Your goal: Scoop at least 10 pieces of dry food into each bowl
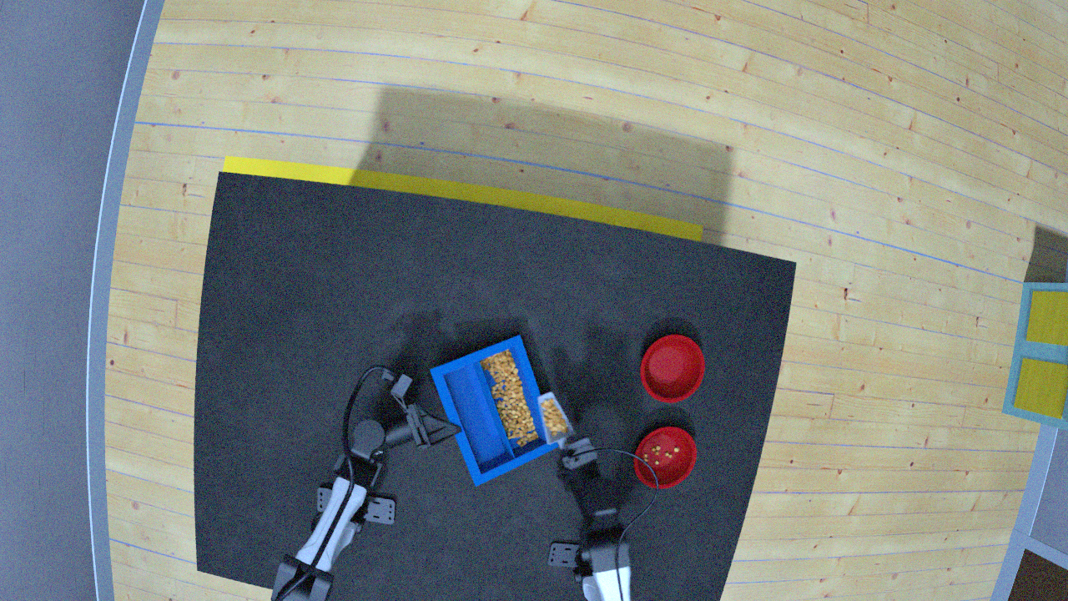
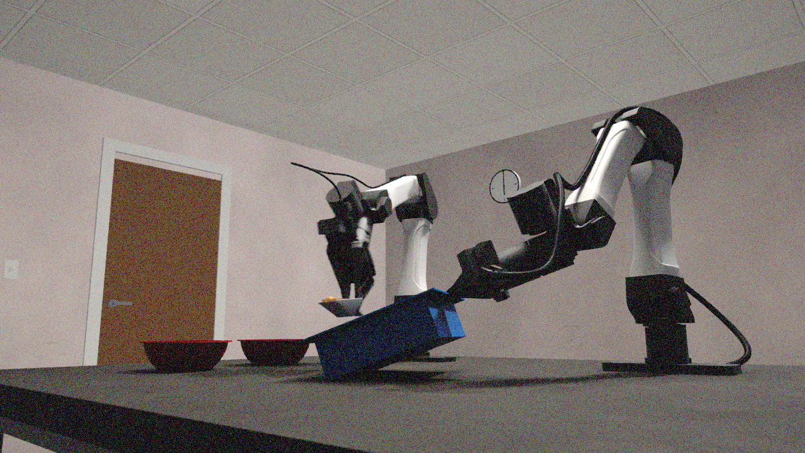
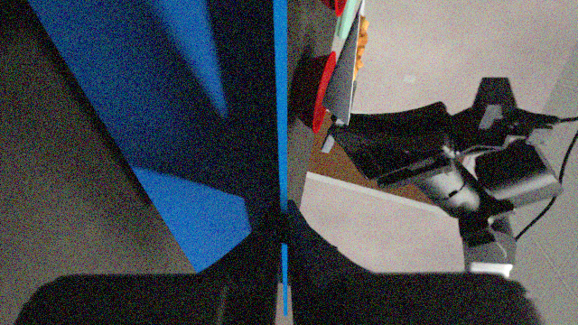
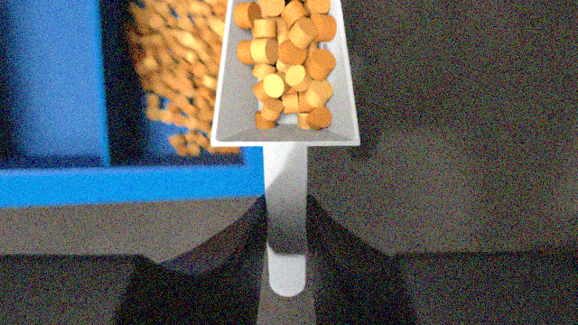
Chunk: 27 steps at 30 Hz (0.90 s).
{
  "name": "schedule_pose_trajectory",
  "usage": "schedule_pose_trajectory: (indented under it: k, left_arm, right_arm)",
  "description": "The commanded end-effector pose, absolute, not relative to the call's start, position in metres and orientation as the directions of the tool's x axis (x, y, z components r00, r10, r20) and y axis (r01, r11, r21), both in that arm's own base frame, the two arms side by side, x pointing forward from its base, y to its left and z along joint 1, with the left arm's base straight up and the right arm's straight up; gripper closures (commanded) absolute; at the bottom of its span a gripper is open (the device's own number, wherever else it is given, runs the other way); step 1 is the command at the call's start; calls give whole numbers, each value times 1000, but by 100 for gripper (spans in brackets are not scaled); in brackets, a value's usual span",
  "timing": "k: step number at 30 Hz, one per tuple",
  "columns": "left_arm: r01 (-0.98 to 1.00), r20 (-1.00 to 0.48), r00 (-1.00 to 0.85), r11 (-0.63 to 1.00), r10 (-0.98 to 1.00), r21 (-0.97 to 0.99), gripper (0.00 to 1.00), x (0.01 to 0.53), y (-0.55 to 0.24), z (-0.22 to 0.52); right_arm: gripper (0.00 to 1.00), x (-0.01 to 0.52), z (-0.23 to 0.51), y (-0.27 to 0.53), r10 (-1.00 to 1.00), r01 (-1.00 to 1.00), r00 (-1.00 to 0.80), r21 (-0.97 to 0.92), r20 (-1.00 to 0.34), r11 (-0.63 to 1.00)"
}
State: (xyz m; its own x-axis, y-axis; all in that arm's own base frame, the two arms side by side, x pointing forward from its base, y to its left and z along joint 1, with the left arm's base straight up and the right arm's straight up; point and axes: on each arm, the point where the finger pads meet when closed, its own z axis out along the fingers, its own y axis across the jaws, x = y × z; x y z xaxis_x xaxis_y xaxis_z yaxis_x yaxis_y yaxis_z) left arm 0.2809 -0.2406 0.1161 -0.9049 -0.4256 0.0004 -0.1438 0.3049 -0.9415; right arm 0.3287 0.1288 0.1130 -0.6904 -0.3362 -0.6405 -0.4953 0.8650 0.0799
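Note:
My left gripper (image 1: pixel 457 429) (image 2: pixel 450 295) (image 3: pixel 284 204) is shut on the rim of the blue box (image 1: pixel 476 353) (image 2: pixel 388 338) (image 3: pixel 281 90) (image 4: pixel 90 185), which is tilted, its left side raised. Food (image 1: pixel 510 400) (image 4: pixel 181 54) lies in its right compartment. My right gripper (image 1: pixel 566 443) (image 2: pixel 354 294) (image 4: pixel 286 199) is shut on the handle of the scoop (image 2: pixel 346 308) (image 3: pixel 340 95) (image 4: pixel 285 167). The level scoop, heaped with food, hangs above the box's right edge. The lower red bowl (image 1: pixel 672 475) (image 2: pixel 273 352) holds several pieces; the upper red bowl (image 1: pixel 672 367) (image 2: pixel 185 355) looks empty. Both stand upright.
The dark table (image 1: pixel 335 261) (image 2: pixel 506 416) carries everything. Both bowls stand right of the box in the top view, with a gap between them. The right arm's forearm (image 1: pixel 597 493) reaches in left of the lower bowl, and its cable loops over that bowl's rim in this view.

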Motion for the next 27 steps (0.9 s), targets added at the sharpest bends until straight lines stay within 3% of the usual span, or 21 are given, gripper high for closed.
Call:
schedule_pose_trajectory:
  k: [1,27]
  left_arm:
    - [-14,-101,-907,269,-410,-963,100,291,-246,151]
    - [-14,-101,-907,269,-410,-963,100,291,-246,151]
  right_arm:
    - [100,319,125,113,-338,-519,-677,97,-654,849]
    - [100,273,122,-5,-158,-335,-761,172,-630,926]
